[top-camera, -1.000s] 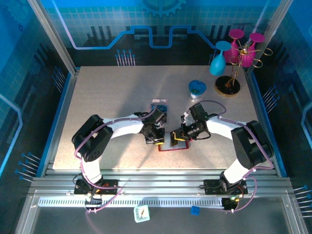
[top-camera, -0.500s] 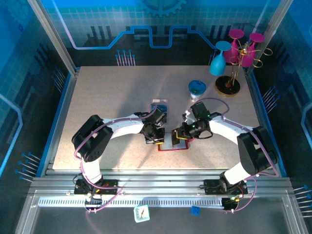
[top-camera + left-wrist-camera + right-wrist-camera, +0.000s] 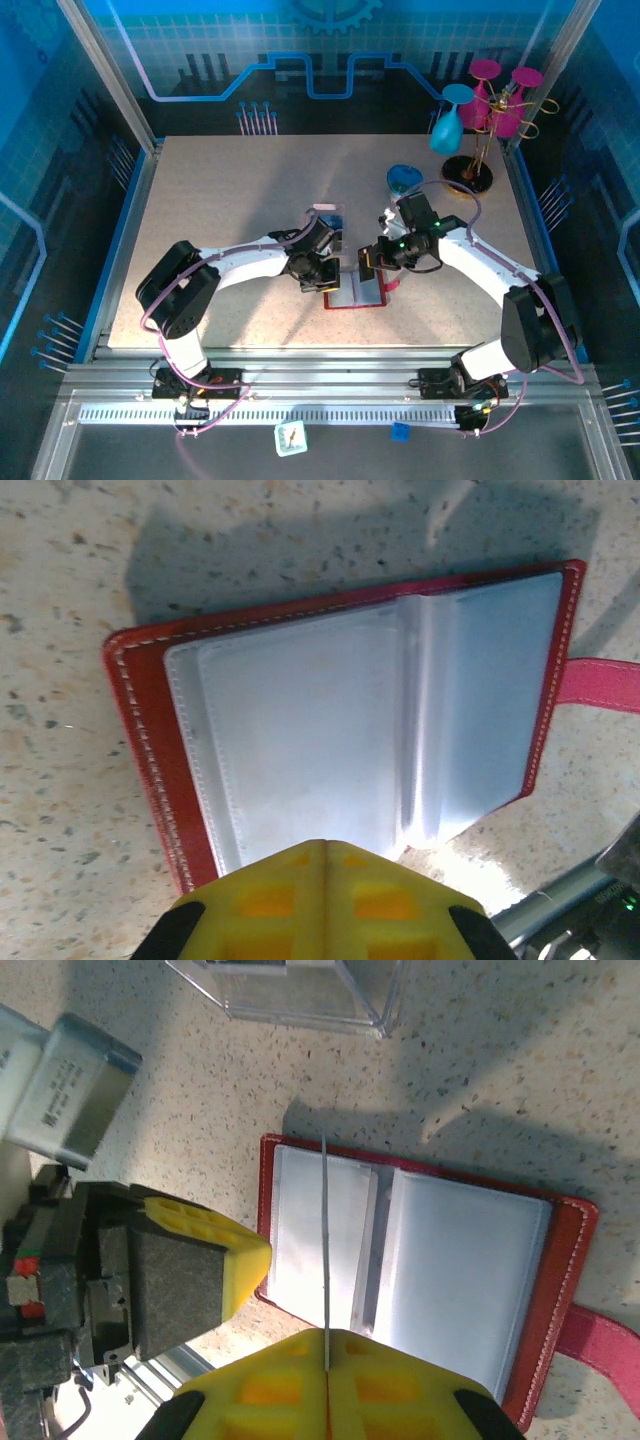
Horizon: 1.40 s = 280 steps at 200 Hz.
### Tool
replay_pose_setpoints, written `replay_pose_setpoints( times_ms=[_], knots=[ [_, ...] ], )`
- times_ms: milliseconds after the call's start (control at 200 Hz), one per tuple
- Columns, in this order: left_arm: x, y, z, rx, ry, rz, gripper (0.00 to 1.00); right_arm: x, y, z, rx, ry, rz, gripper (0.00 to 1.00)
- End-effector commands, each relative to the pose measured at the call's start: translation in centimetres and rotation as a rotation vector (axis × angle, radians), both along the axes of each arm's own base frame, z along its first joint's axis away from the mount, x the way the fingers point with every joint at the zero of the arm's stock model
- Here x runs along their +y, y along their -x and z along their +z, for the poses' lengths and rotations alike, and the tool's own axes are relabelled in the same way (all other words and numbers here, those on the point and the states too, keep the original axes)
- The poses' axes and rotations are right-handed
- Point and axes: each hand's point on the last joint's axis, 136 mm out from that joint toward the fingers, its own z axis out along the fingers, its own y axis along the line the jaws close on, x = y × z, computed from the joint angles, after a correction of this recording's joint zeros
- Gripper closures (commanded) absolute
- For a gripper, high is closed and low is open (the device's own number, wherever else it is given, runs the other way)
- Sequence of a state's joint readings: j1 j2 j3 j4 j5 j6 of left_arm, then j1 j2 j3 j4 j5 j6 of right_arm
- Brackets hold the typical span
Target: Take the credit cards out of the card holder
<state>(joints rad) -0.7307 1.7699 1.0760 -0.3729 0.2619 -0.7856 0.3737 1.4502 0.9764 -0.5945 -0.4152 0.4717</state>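
Observation:
The red card holder (image 3: 368, 294) lies open on the table, its pale pockets facing up (image 3: 300, 710) (image 3: 450, 1270), its red tab (image 3: 600, 680) sticking out to one side. My left gripper (image 3: 328, 283) (image 3: 325, 848) is shut, its yellow tip resting at the holder's near-left edge with nothing between the fingers. My right gripper (image 3: 372, 262) (image 3: 327, 1345) is shut on a thin credit card (image 3: 324, 1240), seen edge-on and held upright just above the holder's right pocket. From above that card (image 3: 365, 266) looks black. The left gripper's finger (image 3: 200, 1250) shows beside it.
A clear plastic box (image 3: 327, 215) (image 3: 290, 990) with blue-and-white cards sits just behind the holder. A blue round cup (image 3: 403, 178) and a stand with pink and blue glasses (image 3: 480, 120) occupy the back right corner. Bare tabletop spreads to the left.
The right gripper has lifted up and back with the card, away from the holder. The holder's pockets now lie uncovered. The left gripper stayed at the holder's edge.

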Motion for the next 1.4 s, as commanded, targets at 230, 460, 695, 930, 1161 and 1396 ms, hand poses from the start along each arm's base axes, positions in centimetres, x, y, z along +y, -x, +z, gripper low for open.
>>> replay_pose_setpoints(
  times_ms=[230,460,695,930,1161,1396],
  knots=[
    [2.3,2.6,-3.9,0.102,-0.096,-0.005,0.97,-0.6,-2.1,3.1,-0.077,0.022,0.018,0.92],
    [4.5,3.1,-4.5,0.112,-0.118,0.035,0.97,0.3,-4.4,4.9,-0.159,0.02,0.102,0.92],
    [6.7,3.0,-4.0,0.102,-0.137,0.062,0.97,1.7,-6.5,6.0,-0.281,0.02,0.271,0.91],
    [8.4,2.7,-3.3,0.081,-0.145,0.078,0.96,4.2,-6.4,5.0,-0.458,0.091,0.644,0.91],
    [9.7,1.8,-2.0,0.034,-0.148,0.105,0.86,5.8,-7.3,3.4,-0.566,0.203,0.937,0.94],
    [11.5,0.9,-1.1,0.001,-0.148,0.163,0.85,7.0,-8.9,1.4,-0.552,0.315,1.122,0.95]
  ],
)
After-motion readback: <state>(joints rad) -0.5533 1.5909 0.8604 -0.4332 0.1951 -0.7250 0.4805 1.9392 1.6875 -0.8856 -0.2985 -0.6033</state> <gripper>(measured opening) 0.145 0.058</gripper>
